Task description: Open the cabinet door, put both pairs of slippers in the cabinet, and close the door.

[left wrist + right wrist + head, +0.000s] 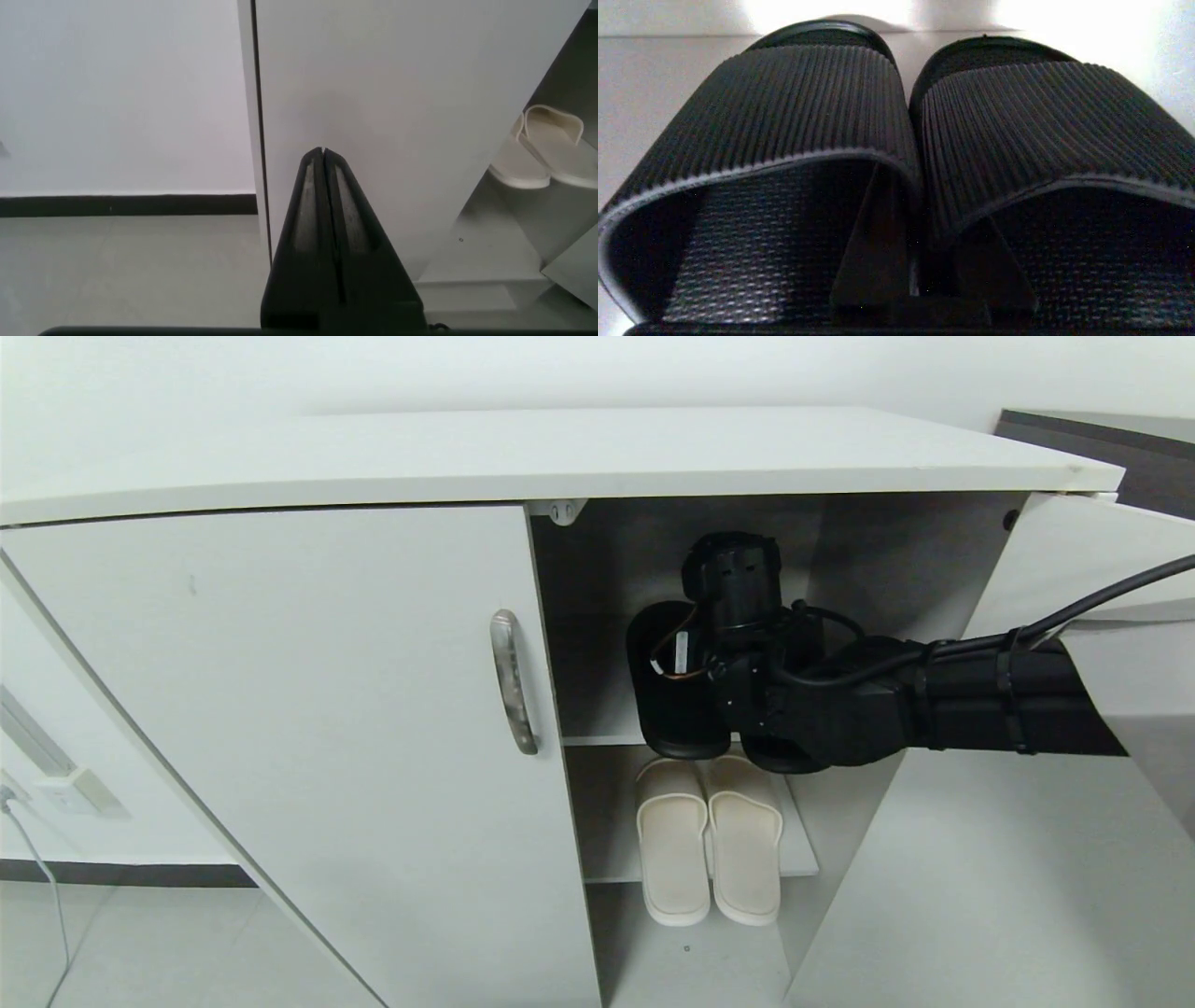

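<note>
Left gripper hangs just outside the closed white left cabinet door, fingers pressed together, nothing held. White right cabinet door stands open.

Right gripper is inside the opening at the upper white shelf, pinching the pair of black ribbed rubber slippers. 1 finger sits in each slipper, with the 2 inner strap walls clamped between them. Heels sit about at the shelf's front edge; whether the soles rest on it cannot be told.

Step judged: placing pair 2. The pair should be pushed deeper toward the shelf's back edge and lowered flat before release. Retraction should be straight out so the straps are not snagged.

Below, the pair of cream foam slippers lies on the lower white shelf, heels overhanging its front edge. Door closure could be fouled there.
</note>
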